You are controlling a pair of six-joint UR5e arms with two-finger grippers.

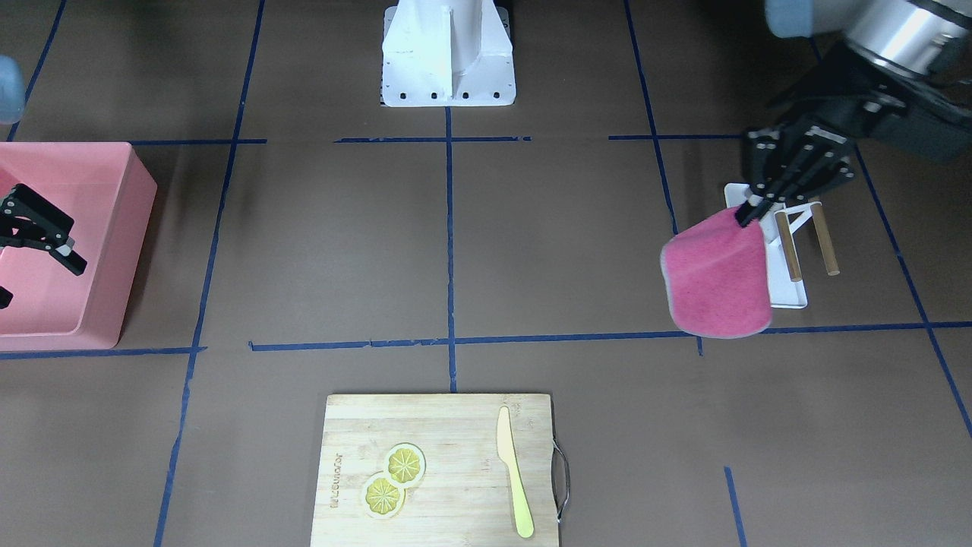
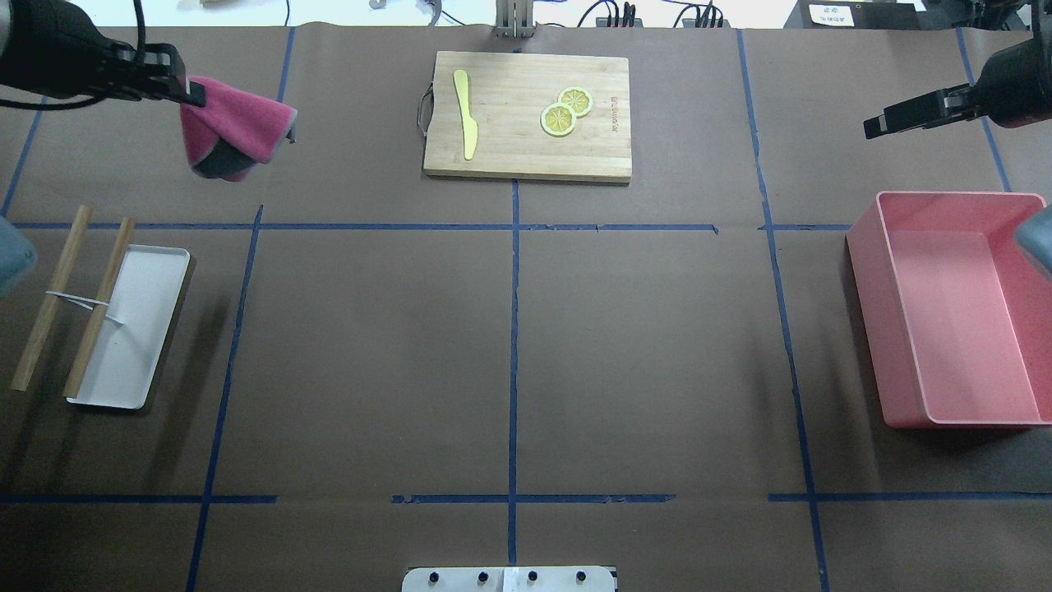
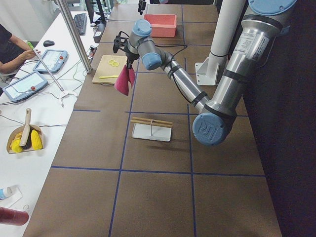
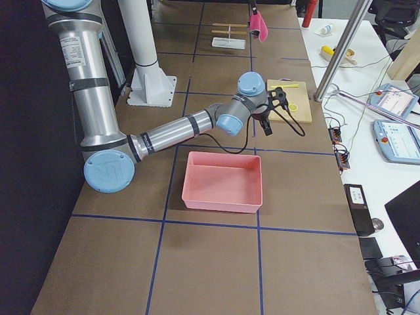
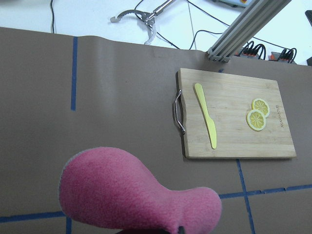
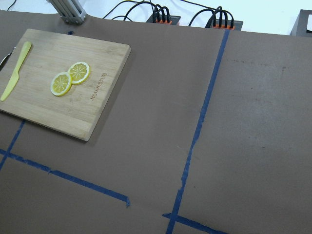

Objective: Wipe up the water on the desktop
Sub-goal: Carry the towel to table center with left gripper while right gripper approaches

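My left gripper (image 2: 194, 92) is shut on a corner of a pink cloth (image 2: 234, 127), which hangs in the air over the far left of the dark-brown desktop (image 2: 509, 345). In the front view the cloth (image 1: 717, 285) hangs from the gripper (image 1: 748, 214) beside the white tray. It fills the bottom of the left wrist view (image 5: 131, 195) and shows in the left side view (image 3: 123, 81). My right gripper (image 1: 42, 282) is open and empty over the desktop beyond the pink bin. I see no water on the desktop in any view.
A pale wooden cutting board (image 2: 526, 156) with a yellow knife (image 2: 465, 111) and two lemon slices (image 2: 565, 111) lies at the far middle. A pink bin (image 2: 945, 411) stands at the right. A white tray (image 2: 136, 345) with a wooden rack (image 2: 74, 304) stands at the left.
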